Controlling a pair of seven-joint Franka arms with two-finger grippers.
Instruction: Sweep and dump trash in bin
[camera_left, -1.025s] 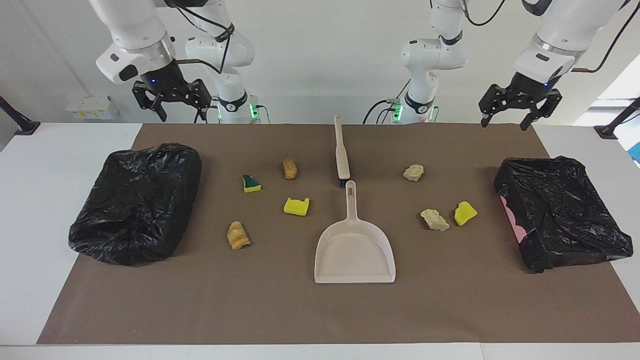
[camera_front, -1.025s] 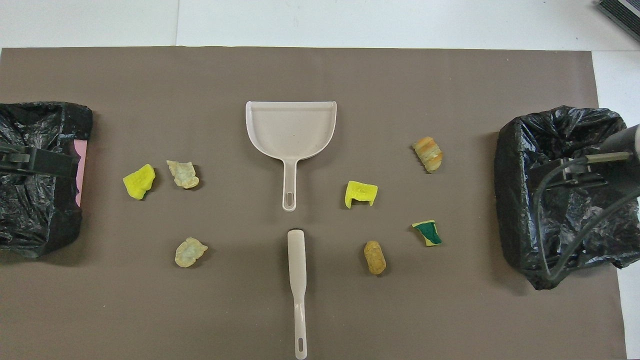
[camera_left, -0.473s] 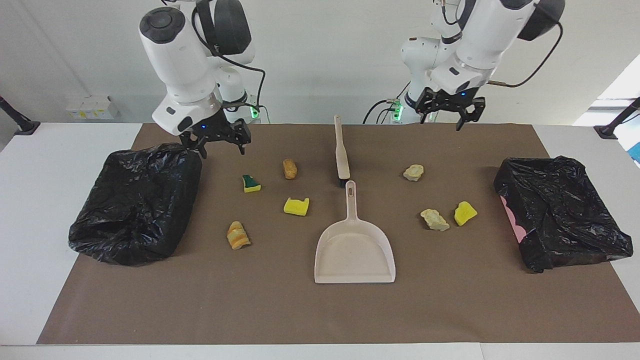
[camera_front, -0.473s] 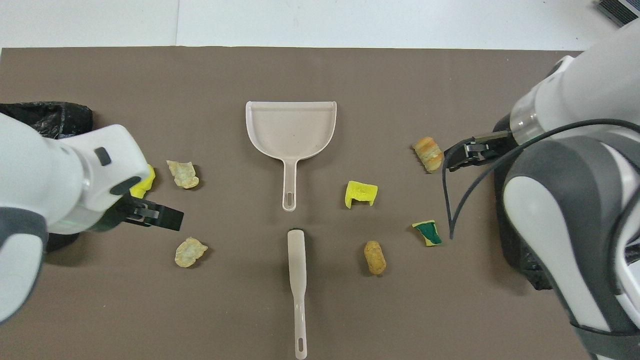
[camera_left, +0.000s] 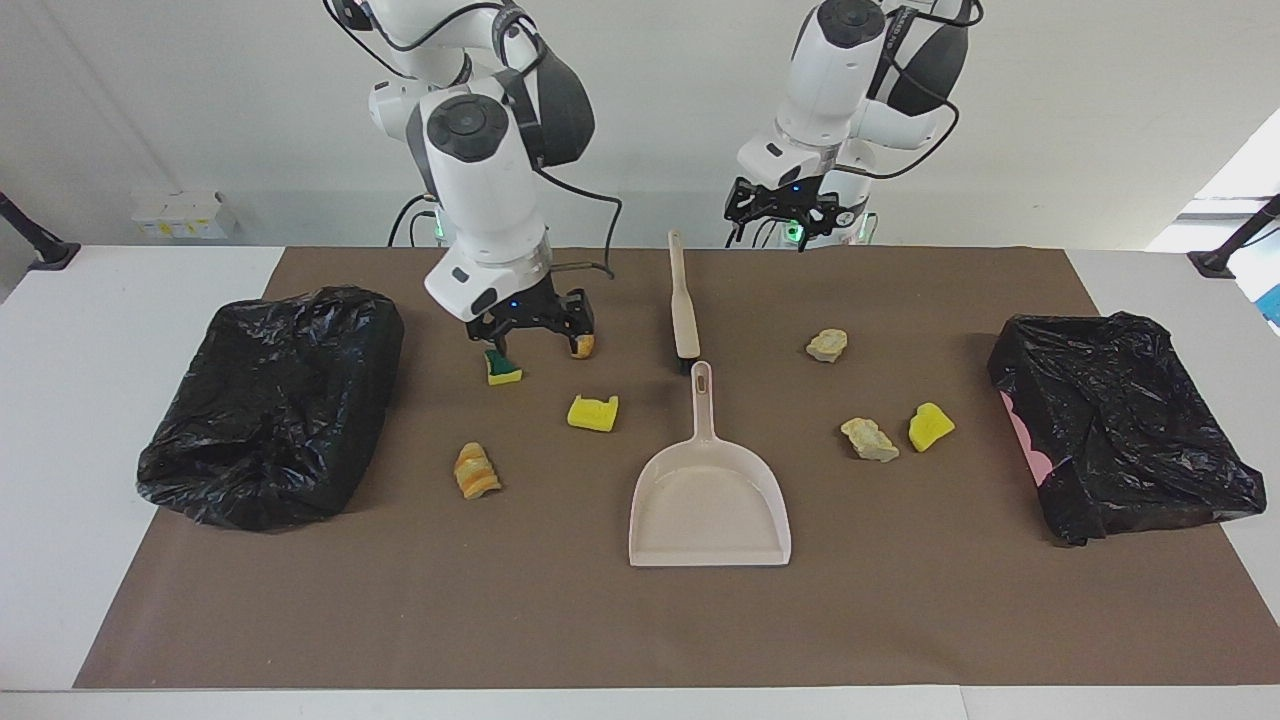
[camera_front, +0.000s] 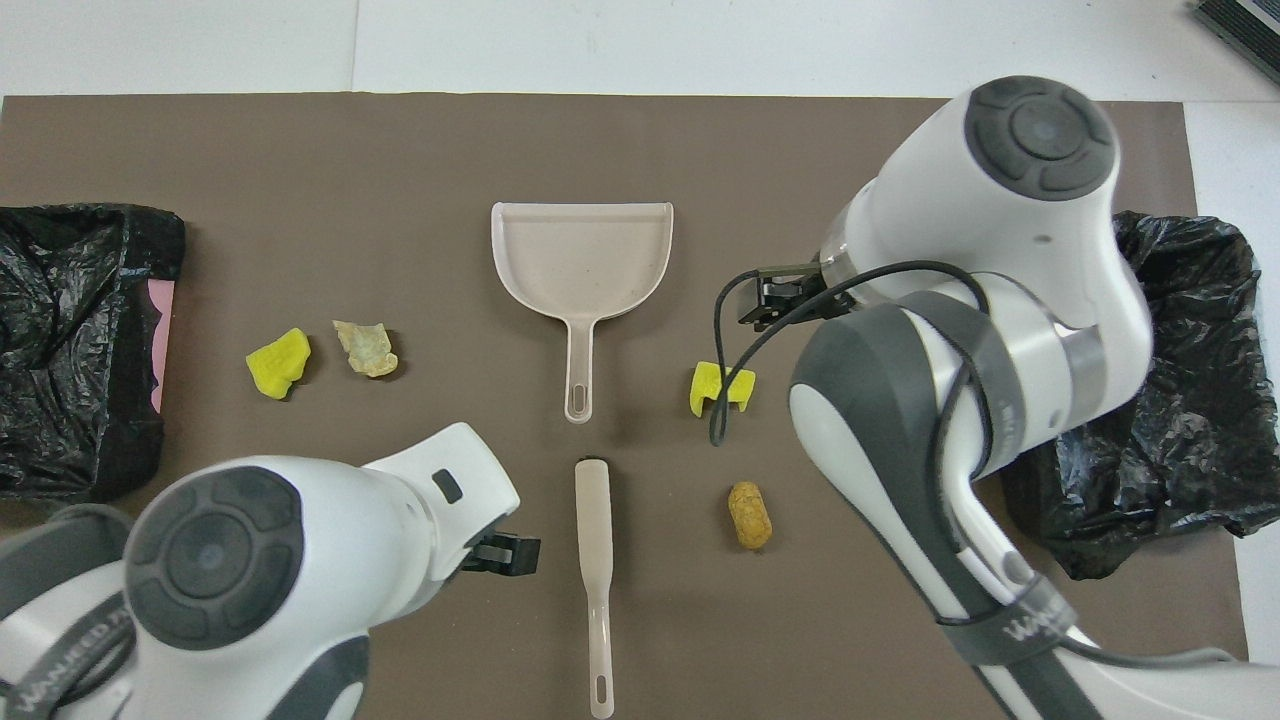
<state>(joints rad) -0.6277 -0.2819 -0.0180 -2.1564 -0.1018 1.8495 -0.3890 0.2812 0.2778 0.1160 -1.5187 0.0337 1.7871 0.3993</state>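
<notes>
The brush (camera_left: 684, 300) lay lengthwise toward the robots. The empty left gripper (camera_left: 770, 213), spread wide, was nearer, the handle at four o'clock. The right gripper (camera_left: 530, 328), wide and empty, was held above scraps (camera_left: 503, 368).

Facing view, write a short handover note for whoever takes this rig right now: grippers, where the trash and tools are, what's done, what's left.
Right gripper: open, empty, up over the green-faced scrap and the orange-brown scrap.
Left gripper: open, empty, in the air beside the brush handle.
Trash: seven scraps loose on the mat, four toward the right arm's end, three toward the left arm's.
Tools: brush and dustpan lie mid-mat, untouched.
Bins: a black-bagged bin at each end.
Done: nothing swept.
Left: grasp tools, sweep, dump.
</notes>
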